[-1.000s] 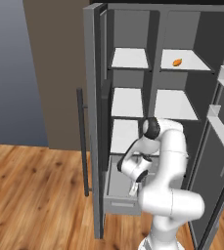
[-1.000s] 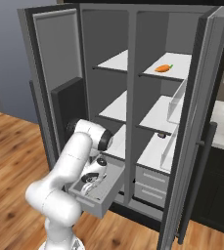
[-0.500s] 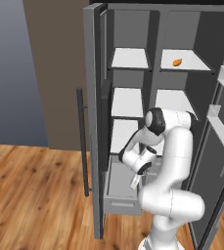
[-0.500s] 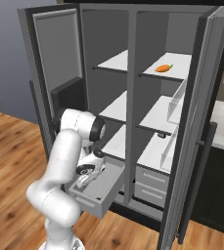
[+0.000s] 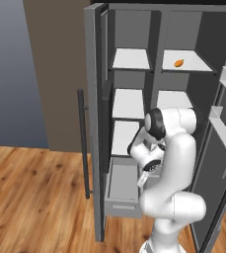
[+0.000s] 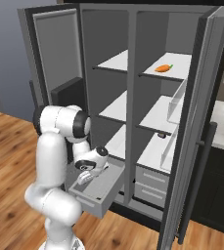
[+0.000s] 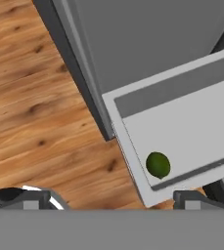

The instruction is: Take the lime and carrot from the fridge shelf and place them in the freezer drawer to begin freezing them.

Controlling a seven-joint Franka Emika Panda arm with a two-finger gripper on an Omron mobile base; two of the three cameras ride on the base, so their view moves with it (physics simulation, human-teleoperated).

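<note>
- One lime (image 7: 158, 164) lies inside the freezer drawer (image 5: 123, 184), loose on its pale floor, close to one corner and just beside the drawer wall
- That drawer is pulled out from the bottom of the left column of the grey fridge (image 6: 133, 58), whose two doors stand open
- The white arm bends down in front of the fridge, and its gripper (image 5: 145, 175) hangs over the open drawer, pointing down, apart from the lime
- The finger tips (image 7: 30, 197) sit far apart at the bottom of the hand view, spread wide with nothing between them
- The carrot (image 6: 164, 68) rests on the fridge shelf (image 6: 172, 63), the top white panel of the right column, well above the drawer
- Wooden floor (image 7: 30, 97) lies beside the drawer
</note>
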